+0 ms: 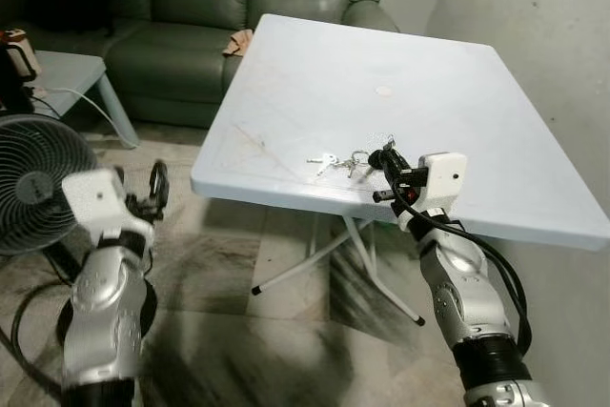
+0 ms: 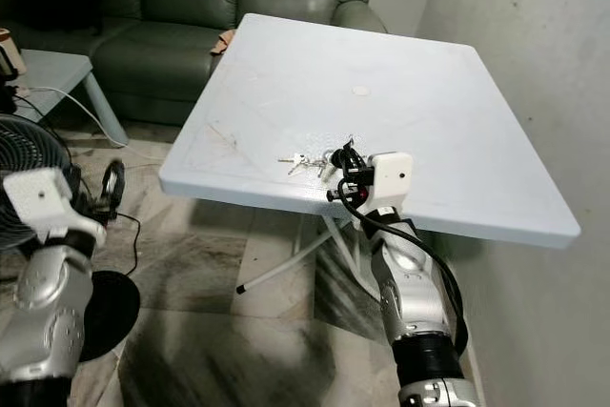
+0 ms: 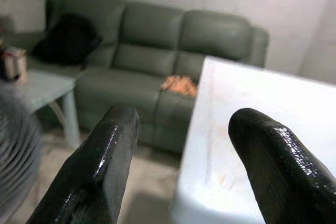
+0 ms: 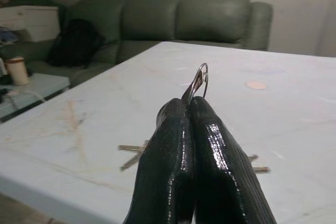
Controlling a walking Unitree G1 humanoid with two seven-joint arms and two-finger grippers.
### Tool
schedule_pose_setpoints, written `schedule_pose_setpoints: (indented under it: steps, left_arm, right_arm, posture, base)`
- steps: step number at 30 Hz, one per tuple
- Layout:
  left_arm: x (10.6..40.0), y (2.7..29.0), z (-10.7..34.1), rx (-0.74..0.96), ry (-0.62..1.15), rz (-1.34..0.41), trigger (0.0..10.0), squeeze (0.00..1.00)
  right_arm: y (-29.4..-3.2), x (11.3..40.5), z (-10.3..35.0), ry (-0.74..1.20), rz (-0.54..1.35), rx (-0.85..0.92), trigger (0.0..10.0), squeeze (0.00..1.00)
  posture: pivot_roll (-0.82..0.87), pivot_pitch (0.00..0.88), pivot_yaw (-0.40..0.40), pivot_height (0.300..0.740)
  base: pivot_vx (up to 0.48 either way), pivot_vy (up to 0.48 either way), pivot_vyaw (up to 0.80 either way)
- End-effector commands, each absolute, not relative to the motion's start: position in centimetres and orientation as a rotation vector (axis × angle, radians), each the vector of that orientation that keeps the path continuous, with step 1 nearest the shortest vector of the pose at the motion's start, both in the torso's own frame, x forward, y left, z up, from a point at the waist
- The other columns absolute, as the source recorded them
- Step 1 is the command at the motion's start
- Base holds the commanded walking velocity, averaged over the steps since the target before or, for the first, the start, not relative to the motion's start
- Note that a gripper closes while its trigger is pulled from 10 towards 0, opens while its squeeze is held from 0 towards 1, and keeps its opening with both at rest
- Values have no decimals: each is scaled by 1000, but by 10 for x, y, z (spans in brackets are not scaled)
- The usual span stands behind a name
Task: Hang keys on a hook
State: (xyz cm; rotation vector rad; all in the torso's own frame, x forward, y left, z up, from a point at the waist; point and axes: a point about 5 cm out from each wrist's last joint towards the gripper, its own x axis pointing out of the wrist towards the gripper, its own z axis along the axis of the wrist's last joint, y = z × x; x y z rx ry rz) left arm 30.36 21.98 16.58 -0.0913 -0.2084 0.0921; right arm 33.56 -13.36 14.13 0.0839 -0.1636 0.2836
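Note:
A bunch of silver keys lies on the white table near its front edge. My right gripper sits at the right end of the bunch, shut on the key ring, which sticks up above its fingertips. Key blades spread on the tabletop either side of the fingers. My left gripper is open, held low to the left of the table, off its edge, with nothing between its fingers. No hook is in view.
A green sofa stands behind the table, with an orange cloth on its seat. A black fan is at my left, a small grey side table behind it. A wall runs along the right.

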Motion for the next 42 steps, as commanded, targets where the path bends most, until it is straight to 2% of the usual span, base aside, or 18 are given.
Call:
schedule_pose_setpoints:
  steps: [1,15,27,35,42]
  left_arm:
    - [308,223,167,-97,-193,108,10000,0]
    - [313,217,163,-110,-165,91,10000,0]
    - [309,216,157,-148,-149,100,10000,0]
    - [306,219,154,-156,-137,120,10000,0]
    - [308,218,152,-170,-118,144,10000,0]
  right_arm:
    - [-131,339,147,-186,293,72,10000,0]
    - [-125,340,149,-202,297,88,10000,0]
    - [-123,338,145,-183,323,74,10000,0]
    - [-122,338,144,-177,332,75,10000,0]
    - [-121,339,144,-172,348,69,10000,0]
  posture:
    - [-66,0,-40,740]
    - [-82,0,-25,740]
    - [-65,0,-50,740]
    - [-56,0,-61,740]
    - [-51,0,-69,740]
  base:
    - [0,0,-719]
    - [0,0,-720]
    - [0,0,-719]
    - [0,401,-719]
    - [0,0,-721]
